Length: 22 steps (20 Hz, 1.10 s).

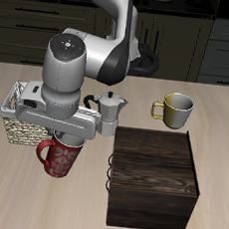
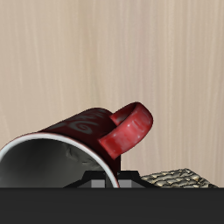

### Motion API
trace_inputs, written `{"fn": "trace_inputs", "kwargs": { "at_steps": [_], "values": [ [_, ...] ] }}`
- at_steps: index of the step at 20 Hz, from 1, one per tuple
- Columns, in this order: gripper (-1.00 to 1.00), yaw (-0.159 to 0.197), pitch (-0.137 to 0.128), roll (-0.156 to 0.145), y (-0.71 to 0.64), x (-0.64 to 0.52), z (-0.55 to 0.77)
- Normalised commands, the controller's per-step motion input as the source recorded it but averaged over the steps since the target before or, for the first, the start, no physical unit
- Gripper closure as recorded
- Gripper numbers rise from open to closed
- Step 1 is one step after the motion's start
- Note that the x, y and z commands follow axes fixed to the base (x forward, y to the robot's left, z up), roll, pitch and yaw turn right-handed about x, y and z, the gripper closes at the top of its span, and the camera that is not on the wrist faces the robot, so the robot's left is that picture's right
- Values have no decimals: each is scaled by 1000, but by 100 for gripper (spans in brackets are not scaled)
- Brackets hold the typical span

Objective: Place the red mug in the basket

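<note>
Red mug: the red mug sits in the lower left of the exterior frame, upright or nearly so, directly under the arm's hand, with its handle pointing toward the frame's left edge. Whether its base rests on the table or is just lifted cannot be told.
Grip: the gripper is at the mug's rim; the wrist view shows the grey-white inside and rim close against the fingers, so it reads as clamped on the rim wall, though the fingertips themselves are hidden.
Basket: the basket lies just behind the mug, mostly covered by the arm; a woven corner shows in the wrist view.
Step in hand: carrying the mug to the basket.
How to do it well: raise the mug until its base clears the wicker wall, move it back over the lining, keep it level, lower it, then release.
Nearby: the moka pot and dark wooden box stand close, the yellow-olive mug farther off; keep the lift vertical first.
</note>
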Motion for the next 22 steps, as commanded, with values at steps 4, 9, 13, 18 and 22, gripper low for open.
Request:
{"fn": "trace_inputs", "kwargs": {
  "at_steps": [4, 9, 13, 18, 22],
  "values": [
    [100, 11, -68, -10, -7, -102, 459],
    [100, 0, -41, -7, -85, -99, 398],
    [100, 27, -66, -19, -72, -153, 545],
    [100, 21, -71, -3, -30, -220, 532],
    [100, 6, -42, -13, -58, -165, 397]
  ]
}}
